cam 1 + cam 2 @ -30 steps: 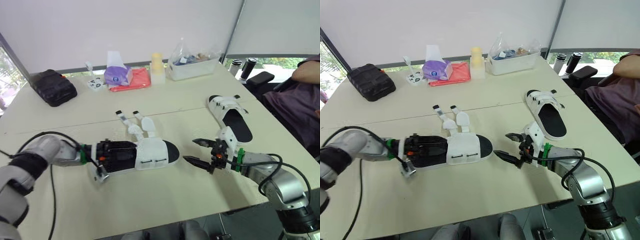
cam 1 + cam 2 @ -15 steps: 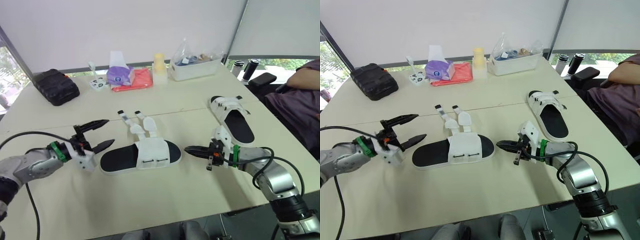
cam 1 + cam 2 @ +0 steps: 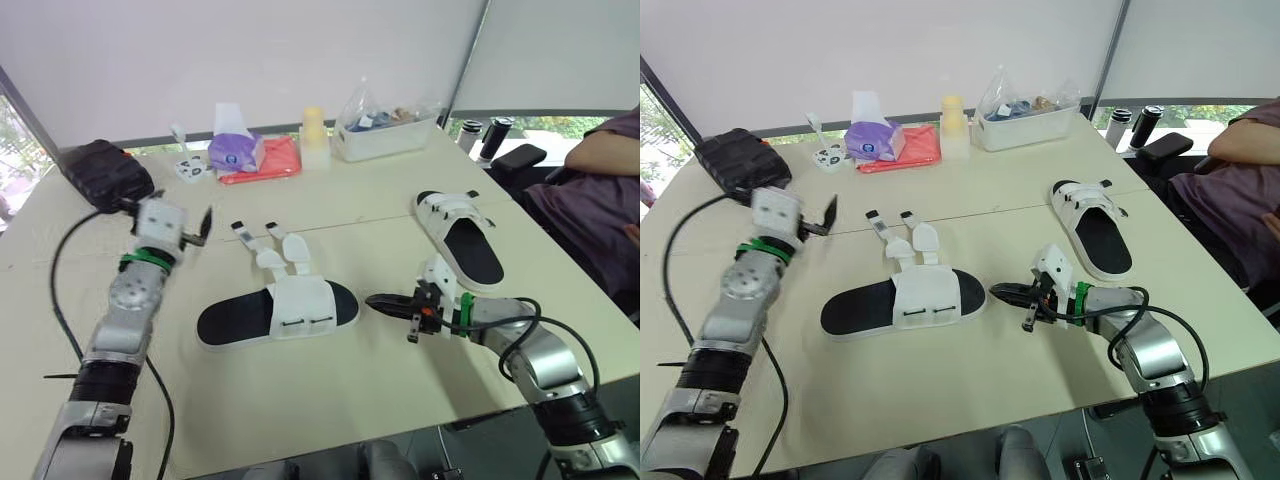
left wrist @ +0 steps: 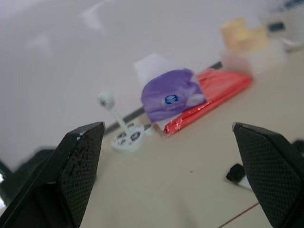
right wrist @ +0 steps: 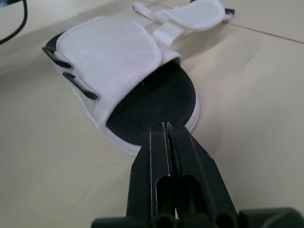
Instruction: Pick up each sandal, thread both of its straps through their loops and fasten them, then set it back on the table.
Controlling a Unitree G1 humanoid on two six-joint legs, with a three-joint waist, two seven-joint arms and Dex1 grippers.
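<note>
A cream bench (image 3: 330,400) is seen below a white blind (image 3: 250,50), with a seated person (image 3: 600,200) at its edge. The right fingers (image 5: 159,142) are pressed shut on nothing, just short of the near sandal (image 3: 277,312), whose straps lie unfastened. The left fingers (image 4: 80,156) are spread wide, well apart from it, facing a purple tissue pack (image 4: 173,97). The far sandal (image 3: 460,235) lies near the right fingers.

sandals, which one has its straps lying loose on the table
The middle sandal, by the right gripper: its two straps splay out sideways. The right-hand sandal has straps across its footbed.
</note>
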